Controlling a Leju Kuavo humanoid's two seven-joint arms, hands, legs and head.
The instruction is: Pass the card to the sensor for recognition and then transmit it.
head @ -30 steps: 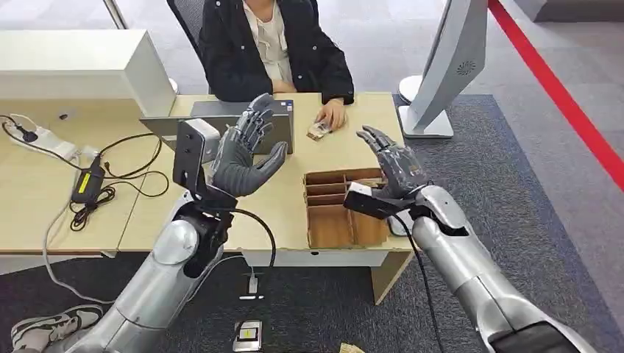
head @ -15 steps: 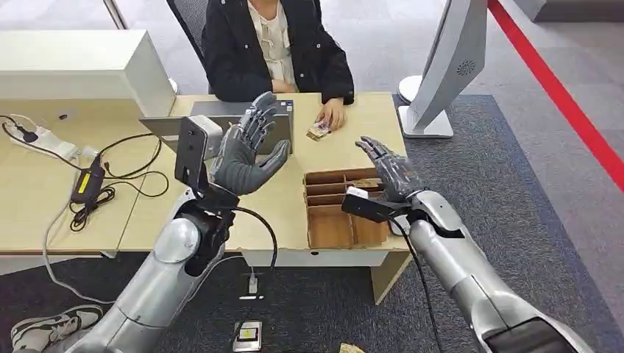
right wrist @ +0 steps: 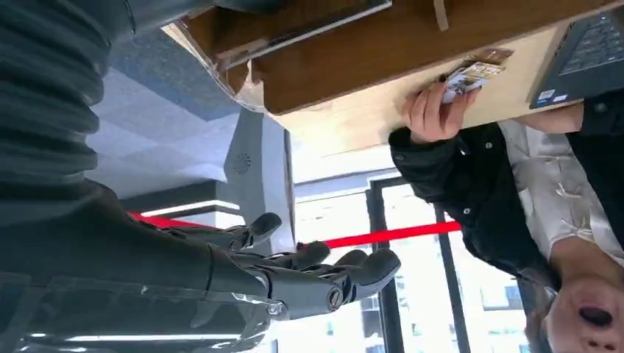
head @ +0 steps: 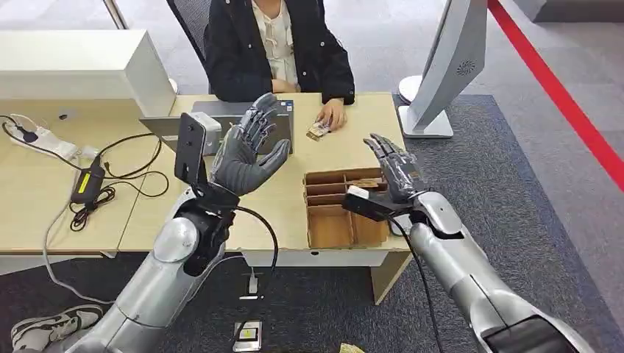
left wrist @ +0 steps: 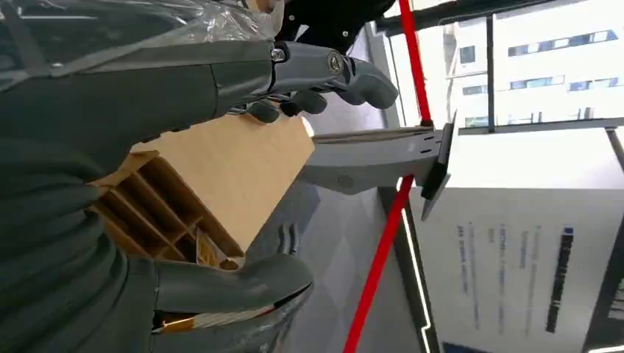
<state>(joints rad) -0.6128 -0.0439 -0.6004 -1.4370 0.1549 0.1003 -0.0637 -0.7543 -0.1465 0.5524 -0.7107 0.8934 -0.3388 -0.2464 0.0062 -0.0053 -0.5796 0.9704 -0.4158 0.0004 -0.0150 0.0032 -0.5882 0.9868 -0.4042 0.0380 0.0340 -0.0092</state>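
Observation:
A small patterned card [head: 318,130] lies at the table's far side under the fingers of a seated person [head: 276,48]; the right wrist view shows that person's hand pinching the card [right wrist: 471,73]. My left hand [head: 246,151] is raised over the table in front of the laptop [head: 283,118], fingers spread, holding nothing. My right hand [head: 394,169] hovers open over the right rear corner of the brown divided cardboard box [head: 331,217]. Both hands are well short of the card. The wrist views show my left hand [left wrist: 147,95] and my right hand [right wrist: 294,272] with nothing in them.
A grey monitor [head: 452,66] stands on its base at the table's right end. A white box [head: 81,66] sits at the back left, with a power brick and black cables [head: 92,184] in front of it. A red floor line [head: 559,88] runs at far right.
My right hand has sunk a little and drifted right, nearer the cardboard box. My left hand stays raised in nearly the same place. The person's hand still rests on the card.

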